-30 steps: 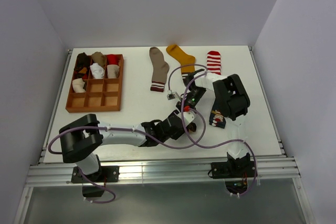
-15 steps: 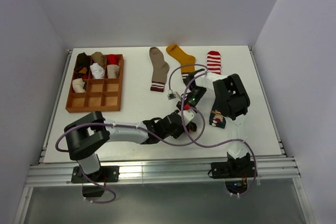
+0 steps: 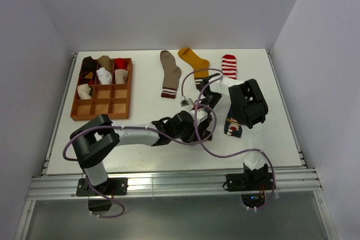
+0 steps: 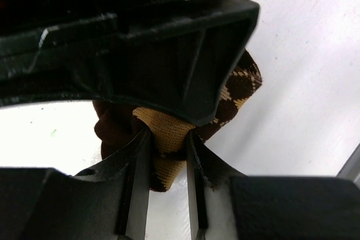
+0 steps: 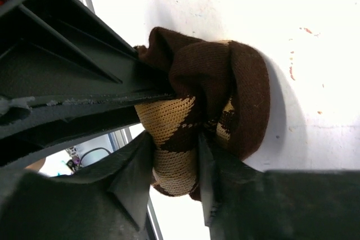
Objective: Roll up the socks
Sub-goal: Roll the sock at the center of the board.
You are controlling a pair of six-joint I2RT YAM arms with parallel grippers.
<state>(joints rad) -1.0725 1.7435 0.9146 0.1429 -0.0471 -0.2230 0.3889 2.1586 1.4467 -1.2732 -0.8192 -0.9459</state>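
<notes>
The left gripper (image 4: 166, 158) pinches the tan fold of the argyle sock (image 5: 242, 99), and the right gripper (image 5: 174, 161) is opening around the same bundle, near the middle of the white table (image 3: 140, 111). Farther, a taupe sock (image 3: 169, 71), a mustard sock (image 3: 194, 60) and a striped sock (image 3: 228, 66) lie at the far edge, before pale walls (image 3: 169, 9). A second ago the left gripper was closer to the near edge and spread wider.

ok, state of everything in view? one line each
brown argyle-diamond fabric sock: bunched into a loose roll on the table, between the fingers of both grippers.
left gripper: shut on the argyle sock.
right gripper: opening around the same sock.
taupe fabric sock: flat, unrolled.
mustard yellow fabric sock: flat, unrolled.
red-and-white striped sock: flat, unrolled.
navy sock with cartoon figure: flat, partly hidden.
wooden grid tray: rolled socks in far compartments, near row empty.
</notes>
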